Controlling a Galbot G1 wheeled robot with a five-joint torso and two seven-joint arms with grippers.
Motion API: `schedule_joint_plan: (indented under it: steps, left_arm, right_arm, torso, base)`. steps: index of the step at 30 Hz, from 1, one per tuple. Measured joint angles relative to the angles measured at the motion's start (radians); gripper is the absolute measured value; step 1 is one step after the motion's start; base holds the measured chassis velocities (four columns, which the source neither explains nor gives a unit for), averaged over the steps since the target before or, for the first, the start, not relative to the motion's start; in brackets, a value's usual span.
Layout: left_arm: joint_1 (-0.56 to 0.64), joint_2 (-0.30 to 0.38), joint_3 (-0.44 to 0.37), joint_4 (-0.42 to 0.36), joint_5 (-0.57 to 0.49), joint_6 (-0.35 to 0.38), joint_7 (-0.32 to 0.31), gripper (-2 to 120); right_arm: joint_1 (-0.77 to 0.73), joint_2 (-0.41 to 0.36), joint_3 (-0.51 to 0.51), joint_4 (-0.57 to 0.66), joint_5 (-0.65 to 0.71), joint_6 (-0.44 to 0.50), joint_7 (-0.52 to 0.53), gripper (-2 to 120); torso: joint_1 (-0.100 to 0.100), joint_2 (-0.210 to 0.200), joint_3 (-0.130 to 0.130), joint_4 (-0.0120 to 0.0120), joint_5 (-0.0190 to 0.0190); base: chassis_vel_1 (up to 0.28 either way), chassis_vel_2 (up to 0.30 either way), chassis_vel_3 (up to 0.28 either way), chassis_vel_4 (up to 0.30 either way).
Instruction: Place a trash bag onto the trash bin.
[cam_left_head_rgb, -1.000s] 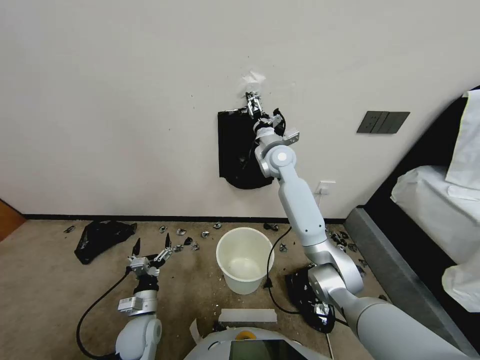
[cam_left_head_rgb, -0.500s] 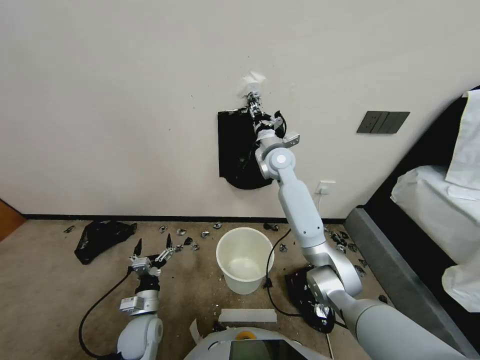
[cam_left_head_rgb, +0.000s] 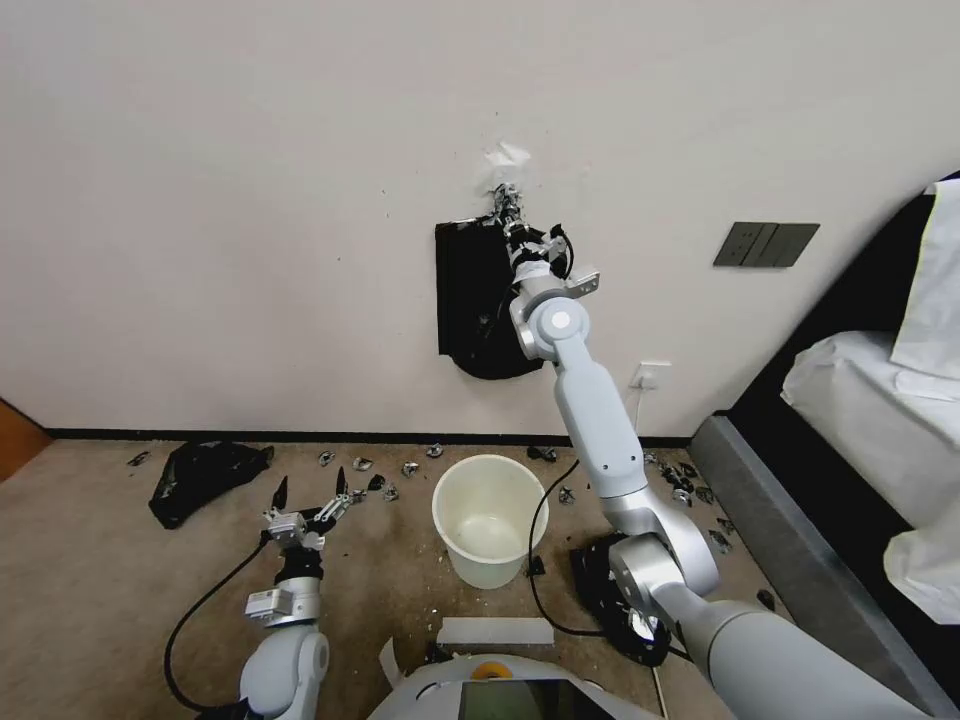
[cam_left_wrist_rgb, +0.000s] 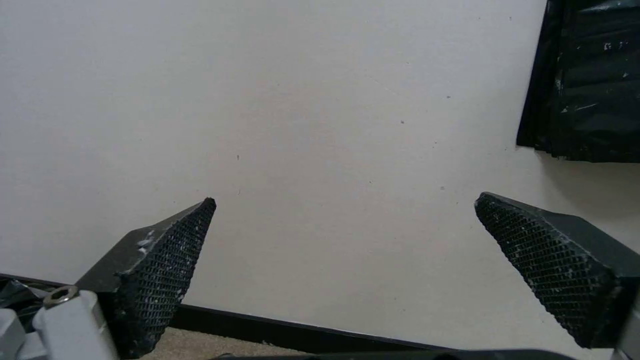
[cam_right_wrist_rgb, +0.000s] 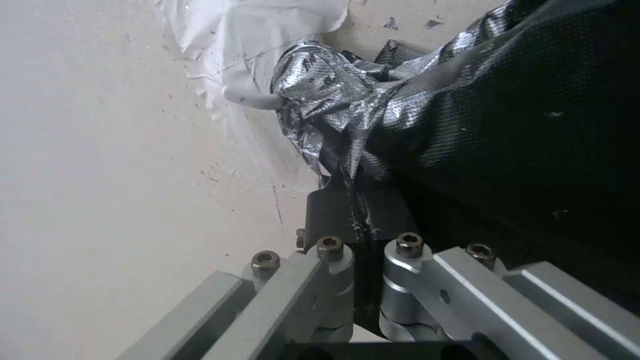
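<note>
So we're at the grab-a-bag step. The right gripper (cam_left_head_rgb: 511, 205) is way up on the wall above the trash bin (cam_left_head_rgb: 489, 519), fingers pinched together on the top edge of the trash bag (cam_left_head_rgb: 478, 300), right by the silvery crumpled top of the hanging black bundle (cam_right_wrist_rgb: 533, 125). My guess is the next move needs a clean pull so just one film peels off, then a carry down to the bin. The left gripper (cam_left_head_rgb: 308, 495) sits low beside the bin, spread wide, holding nothing.
</note>
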Motion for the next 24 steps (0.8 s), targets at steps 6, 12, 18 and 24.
schedule_joint_plan:
  steps: [6,12,18,24]
  left_arm:
    - [-0.004,-0.004,0.0,0.003,0.0,-0.003,0.0,100]
    - [-0.016,-0.008,0.004,0.013,0.0,-0.005,0.0,100]
    - [-0.024,-0.017,0.01,0.026,0.009,-0.01,0.001,100]
    - [-0.031,-0.021,0.011,0.037,0.019,-0.014,0.001,100]
  right_arm:
    - [-0.021,-0.021,-0.019,0.035,-0.063,-0.009,0.061,0]
    - [-0.075,-0.065,-0.039,0.11,-0.106,-0.024,0.156,0]
    - [-0.112,-0.09,-0.058,0.182,-0.12,-0.059,0.25,0]
    - [-0.158,-0.111,-0.082,0.255,-0.126,-0.083,0.303,0]
  torso:
    - [0.0,0.0,0.0,0.0,0.0]
    - [0.0,0.0,0.0,-0.0002,0.0001]
    - [0.0,0.0,0.0,-0.0001,0.0001]
    - [0.0,0.0,0.0,-0.0001,0.0001]
  base:
    - [0.0,0.0,0.0,0.0]
    - [0.0,0.0,0.0,0.0]
    - [0.0,0.0,0.0,0.0]
    - [0.0,0.0,0.0,0.0]
